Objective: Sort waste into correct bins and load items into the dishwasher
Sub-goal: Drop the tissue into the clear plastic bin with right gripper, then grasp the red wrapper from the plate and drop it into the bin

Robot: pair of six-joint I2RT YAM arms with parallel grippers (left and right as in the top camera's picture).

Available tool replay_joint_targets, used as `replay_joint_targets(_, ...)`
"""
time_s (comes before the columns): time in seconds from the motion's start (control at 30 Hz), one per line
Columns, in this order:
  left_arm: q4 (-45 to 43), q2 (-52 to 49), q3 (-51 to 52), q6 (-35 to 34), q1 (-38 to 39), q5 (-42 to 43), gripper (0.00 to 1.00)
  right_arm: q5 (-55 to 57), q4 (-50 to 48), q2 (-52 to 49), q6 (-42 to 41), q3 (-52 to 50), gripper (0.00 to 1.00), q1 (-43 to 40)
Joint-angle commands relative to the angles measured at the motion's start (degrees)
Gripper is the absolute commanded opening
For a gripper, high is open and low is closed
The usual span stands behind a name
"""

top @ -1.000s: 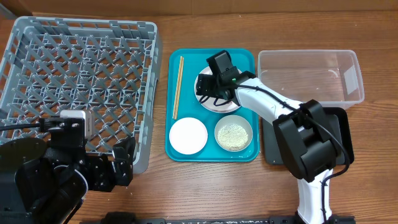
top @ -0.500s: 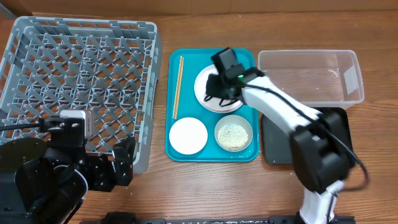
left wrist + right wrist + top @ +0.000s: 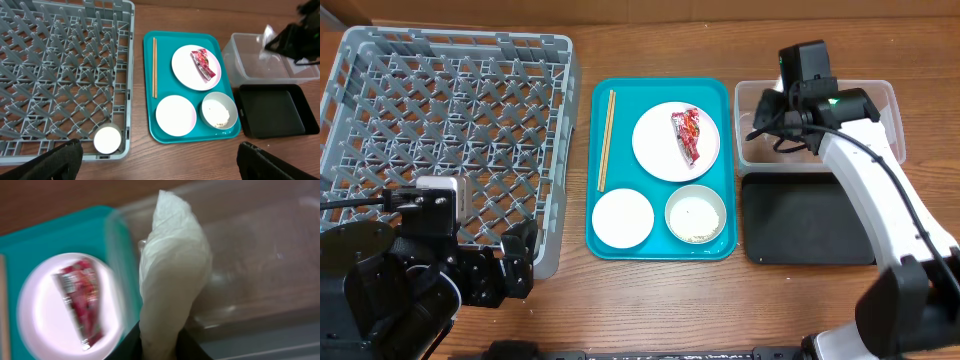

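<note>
Over the clear tub (image 3: 865,95), the right gripper (image 3: 159,347) pinches the white tissue (image 3: 172,265) upright, seemingly ready to drop it in; the red wrapper (image 3: 686,134) lies on the plate (image 3: 655,150), and the left gripper (image 3: 517,262) rests spread wide

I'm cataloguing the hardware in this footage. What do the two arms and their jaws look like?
The right arm has white links, bulky black joint housings, a black head with black jaws, a small green light and a black cable along it. The left arm is black and blocky, carrying a pale grey box fed by black cables; its jaws are dark.
</note>
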State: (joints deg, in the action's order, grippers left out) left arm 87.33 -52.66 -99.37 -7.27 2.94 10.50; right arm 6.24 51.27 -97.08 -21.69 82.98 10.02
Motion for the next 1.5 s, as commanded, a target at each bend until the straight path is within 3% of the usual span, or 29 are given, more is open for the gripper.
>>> replay_joint_targets(0.0, -0.2, -0.2, -0.1, 0.9, 0.3, 0.0, 1.0, -3.2, 0.7, -2.8, 4.8, -1.9, 0.34, -1.1)
replay_joint_targets(0.07, -0.2, -0.2, -0.1, 0.9, 0.3, 0.0, 1.0, -3.9, 0.3, -2.4, 6.6, -1.6, 0.47, -0.8)
replay_joint_targets(0.23, -0.2, -0.2, -0.1, 0.9, 0.3, 0.0, 1.0, -6.7, -0.8, 0.0, 7.9, 0.8, 0.58, 1.7)
replay_joint_targets(0.47, -0.2, -0.2, -0.1, 0.9, 0.3, 0.0, 1.0, -10.0, -6.4, -1.8, 12.1, 0.6, 0.6, 11.2)
replay_joint_targets(0.63, -0.2, -0.2, -0.1, 0.9, 0.3, 0.0, 1.0, 2.6, -11.1, -7.7, 12.4, 0.6, 0.65, 17.6)
replay_joint_targets(0.7, -0.2, -0.2, -0.1, 0.9, 0.3, 0.0, 1.0, 7.3, -13.4, -11.0, 12.4, 0.6, 0.67, 18.6)
replay_joint_targets(0.97, -0.2, -0.2, -0.1, 0.9, 0.3, 0.0, 1.0, 7.7, -16.6, -21.8, 12.8, 0.6, 0.67, 18.5)
replay_joint_targets(1.0, -0.2, -0.2, -0.1, 0.9, 0.3, 0.0, 1.0, 7.7, -16.4, -22.4, 12.8, 0.6, 0.63, 18.4)
replay_joint_targets(1.23, -0.2, -0.2, -0.1, 0.9, 0.3, 0.0, 1.0, 6.5, -10.4, -19.9, 12.5, 3.9, 0.08, 18.9)
replay_joint_targets(1.27, -0.2, -0.2, -0.1, 0.9, 0.3, 0.0, 1.0, 6.5, -8.7, -19.0, 12.5, 5.1, 0.04, 18.9)
replay_joint_targets(1.47, -0.2, -0.2, -0.1, 0.9, 0.3, 0.0, 1.0, 6.6, -0.2, -10.1, 6.6, 10.8, 0.04, 17.7)
